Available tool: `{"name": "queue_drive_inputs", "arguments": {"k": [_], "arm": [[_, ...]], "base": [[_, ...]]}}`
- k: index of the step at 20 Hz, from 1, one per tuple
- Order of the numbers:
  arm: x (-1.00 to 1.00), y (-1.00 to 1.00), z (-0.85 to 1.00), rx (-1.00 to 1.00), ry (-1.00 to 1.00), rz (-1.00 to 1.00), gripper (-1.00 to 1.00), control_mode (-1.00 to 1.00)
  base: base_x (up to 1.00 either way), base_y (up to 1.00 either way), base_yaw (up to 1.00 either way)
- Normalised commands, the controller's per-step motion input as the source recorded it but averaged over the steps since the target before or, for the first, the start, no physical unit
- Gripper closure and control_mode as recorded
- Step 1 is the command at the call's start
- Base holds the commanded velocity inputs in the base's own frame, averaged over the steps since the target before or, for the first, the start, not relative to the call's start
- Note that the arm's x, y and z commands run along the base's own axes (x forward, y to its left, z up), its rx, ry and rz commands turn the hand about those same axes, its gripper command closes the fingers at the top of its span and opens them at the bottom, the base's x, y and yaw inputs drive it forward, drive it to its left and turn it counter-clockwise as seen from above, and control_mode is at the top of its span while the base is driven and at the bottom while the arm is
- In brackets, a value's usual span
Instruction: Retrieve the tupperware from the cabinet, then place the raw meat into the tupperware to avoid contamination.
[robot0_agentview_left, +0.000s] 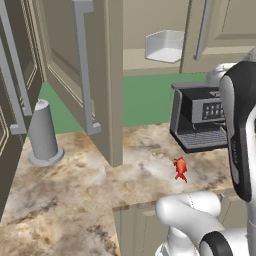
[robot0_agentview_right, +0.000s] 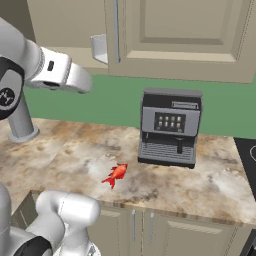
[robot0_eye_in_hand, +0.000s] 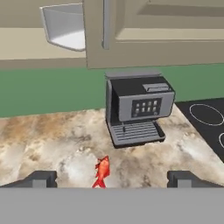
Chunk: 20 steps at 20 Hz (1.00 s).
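On the table (robot0_agentview_left: 65, 185): one raw meat (robot0_agentview_left: 180, 169) chunk, one coffee machine (robot0_agentview_left: 199, 116), one grey cylinder (robot0_agentview_left: 43, 133). One tupperware (robot0_agentview_left: 165, 46) sits on the open cabinet (robot0_agentview_left: 80, 70) shelf. Tool (robot0_eye_in_hand: 112, 180) spread wide, empty, above the meat.

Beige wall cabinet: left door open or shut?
Open. The beige panelled wall cabinet's left door swings out over the counter, exposing the shelf where the pale translucent rectangular tupperware sits. The right door is shut.

Tupperware (robot0_eye_in_hand: 65, 30) — half hidden behind cabinet (robot0_eye_in_hand: 144, 35) door.
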Motion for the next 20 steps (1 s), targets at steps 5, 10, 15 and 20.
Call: {"name": "queue_drive_inputs", "arguments": {"k": [5, 10, 15, 20], "arm": [[0.29, 0.03, 0.0, 0.0, 0.0, 0.01, -1.0, -1.0], [0.37, -0.19, 0.21, 0.0, -0.01, 0.18, -1.0, -1.0], [0.18, -0.19, 0.19, 0.0, 0.0, 0.16, -1.0, -1.0], [0.42, -0.02, 0.04, 0.0, 0.0, 0.06, -1.0, -1.0]], "base": [[0.0, 0.0, 0.0], [0.0, 0.0, 0.0], [0.0, 0.0, 0.0], [0.0, 0.0, 0.0]]}}
